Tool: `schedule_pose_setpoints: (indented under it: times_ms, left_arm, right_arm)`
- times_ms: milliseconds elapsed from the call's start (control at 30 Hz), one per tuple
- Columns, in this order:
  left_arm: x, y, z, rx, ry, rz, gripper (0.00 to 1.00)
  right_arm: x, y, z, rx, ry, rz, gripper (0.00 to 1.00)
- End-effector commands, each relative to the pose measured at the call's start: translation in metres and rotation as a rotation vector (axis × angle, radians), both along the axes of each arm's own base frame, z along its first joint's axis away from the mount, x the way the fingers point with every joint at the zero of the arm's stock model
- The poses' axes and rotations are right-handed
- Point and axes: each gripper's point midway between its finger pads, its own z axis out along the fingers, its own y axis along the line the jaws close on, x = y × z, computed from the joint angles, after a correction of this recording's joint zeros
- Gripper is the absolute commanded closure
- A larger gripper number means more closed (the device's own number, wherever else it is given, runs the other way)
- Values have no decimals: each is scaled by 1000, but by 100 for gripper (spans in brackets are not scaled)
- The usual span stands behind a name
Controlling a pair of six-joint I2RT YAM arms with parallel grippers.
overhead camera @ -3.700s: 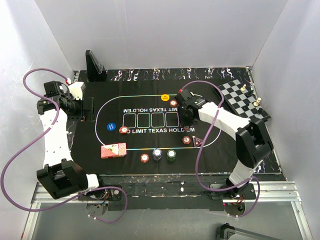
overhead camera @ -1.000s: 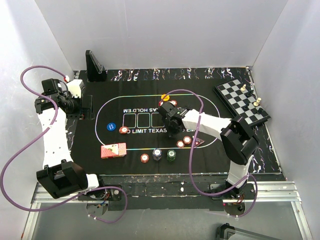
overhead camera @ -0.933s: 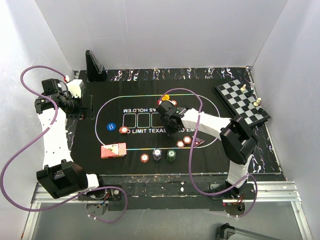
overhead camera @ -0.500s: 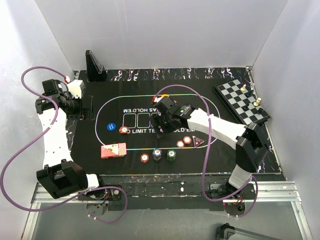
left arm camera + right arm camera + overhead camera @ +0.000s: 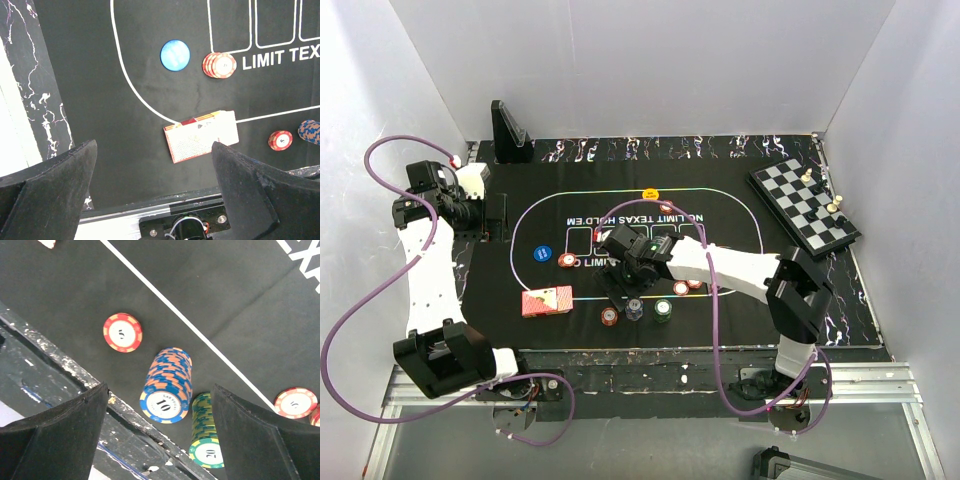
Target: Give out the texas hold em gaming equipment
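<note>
Right gripper (image 5: 157,385) jaws wide, straddling blue-orange chip stack (image 5: 166,385), clearance on both sides. Green stack (image 5: 207,437) crowds it on right, narrow gap for finger. 1 red chip (image 5: 122,332) near left, bare mat (image 5: 210,305) between. Card deck (image 5: 547,300) well apart.

My left arm (image 5: 423,275) and right arm (image 5: 735,268) wear white shells with black joints, each trailing a purple cable (image 5: 368,165); left hand (image 5: 154,145) and right hand (image 5: 159,386) show black wedge fingers (image 5: 45,185).

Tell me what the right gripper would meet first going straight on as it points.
Probably the blue-and-orange stack of round poker chips marked 10, centred between the fingers of the open right gripper; nothing shows nearer, though depth is unclear.
</note>
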Motion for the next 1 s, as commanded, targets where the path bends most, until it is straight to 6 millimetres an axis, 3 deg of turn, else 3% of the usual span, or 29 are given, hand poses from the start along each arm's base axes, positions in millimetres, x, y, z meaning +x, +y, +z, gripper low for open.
schedule_pose_setpoints:
  times_ms: [0,233,500,967]
  left_arm:
    - [-2,-3,16,2,-59,-2,0]
    - [-1,-1,15,3,-56,2,0]
    - [-1,-2,15,3,-57,0,0]
    - [-1,-1,17,9,-62,-2,0]
  right_arm:
    - [5,-5,-6,-29,-28,3,10]
    - [-1,-10,-23,-66,0,19,9]
    - [-6,-12,-39,-90,25,12,19]
    - [-3,-7,-28,-75,4,10,38]
